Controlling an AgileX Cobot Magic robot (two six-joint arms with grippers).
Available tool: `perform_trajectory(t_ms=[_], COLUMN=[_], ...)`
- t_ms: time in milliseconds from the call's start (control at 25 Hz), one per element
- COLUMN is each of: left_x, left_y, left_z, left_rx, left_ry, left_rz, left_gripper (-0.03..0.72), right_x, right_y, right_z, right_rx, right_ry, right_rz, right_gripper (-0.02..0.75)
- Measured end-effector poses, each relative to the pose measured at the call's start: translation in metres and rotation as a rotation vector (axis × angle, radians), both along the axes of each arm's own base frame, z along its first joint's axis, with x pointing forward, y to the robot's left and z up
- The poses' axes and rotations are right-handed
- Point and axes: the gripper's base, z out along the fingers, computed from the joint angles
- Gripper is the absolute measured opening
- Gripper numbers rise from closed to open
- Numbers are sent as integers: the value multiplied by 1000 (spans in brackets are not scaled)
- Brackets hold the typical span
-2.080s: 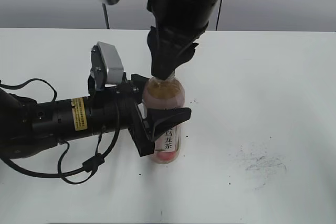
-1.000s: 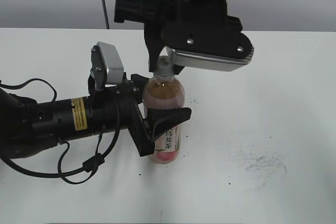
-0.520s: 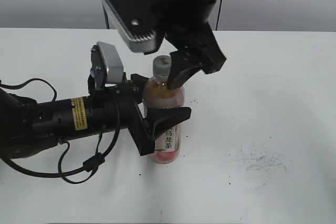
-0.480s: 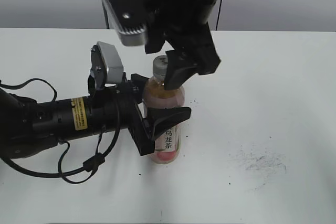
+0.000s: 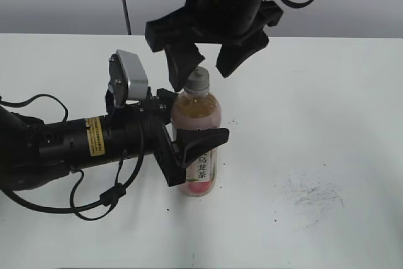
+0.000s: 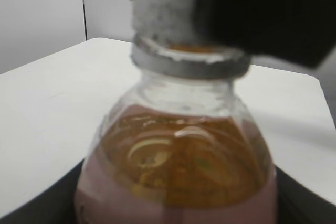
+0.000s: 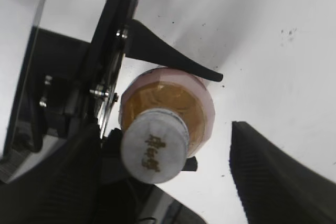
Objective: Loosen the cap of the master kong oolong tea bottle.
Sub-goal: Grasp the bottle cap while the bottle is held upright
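Observation:
The master kong oolong tea bottle (image 5: pixel 198 149) stands upright on the white table, amber tea inside, pink label with Chinese characters. My left gripper (image 5: pixel 189 146) is shut on its body from the left; the left wrist view shows the bottle's shoulder (image 6: pixel 178 166) close up. The grey-white cap (image 5: pixel 198 80) sits on the neck, also seen from above (image 7: pixel 154 145) and from the side (image 6: pixel 163 14). My right gripper (image 5: pixel 203 67) hangs open over the cap, one finger on each side, not touching it; its fingers straddle the cap in the right wrist view (image 7: pixel 168 182).
The white table (image 5: pixel 315 124) stretches to the right, with dark scuff marks (image 5: pixel 312 196) at the front right. My left arm with loose cables (image 5: pixel 69 149) lies along the table's left side. A grey wall is behind.
My right gripper turned around the cap, then let it go and opened; its fingers now stand apart on both sides of the cap. The left gripper and bottle have not moved.

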Motion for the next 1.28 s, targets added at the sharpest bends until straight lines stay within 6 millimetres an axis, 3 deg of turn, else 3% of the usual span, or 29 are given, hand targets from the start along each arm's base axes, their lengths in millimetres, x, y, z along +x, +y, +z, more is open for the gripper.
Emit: perform_trajectory(t_ms=[240, 360, 480, 560, 800, 1280], left_x=[1, 1, 1, 1, 1, 0], left_y=[0, 0, 0, 0, 0, 0], left_z=[0, 0, 0, 0, 0, 0], left_rx=[-2, -2, -2, -2, -1, 1], left_ry=[3, 3, 3, 3, 3, -8], left_rz=[7, 7, 8, 9, 9, -3], left_gripper=[445, 445, 445, 445, 445, 445], right_x=[0, 0, 0, -1, -1, -2], right_y=[0, 0, 1, 1, 2, 2], right_z=[0, 0, 0, 0, 0, 1], right_rx=[34, 37, 41, 40, -9, -133], right_ry=[65, 70, 69, 60, -49, -383], right_rz=[-230, -246, -226, -169, 213, 1351], right_gripper=[475, 420, 296, 271, 271, 271])
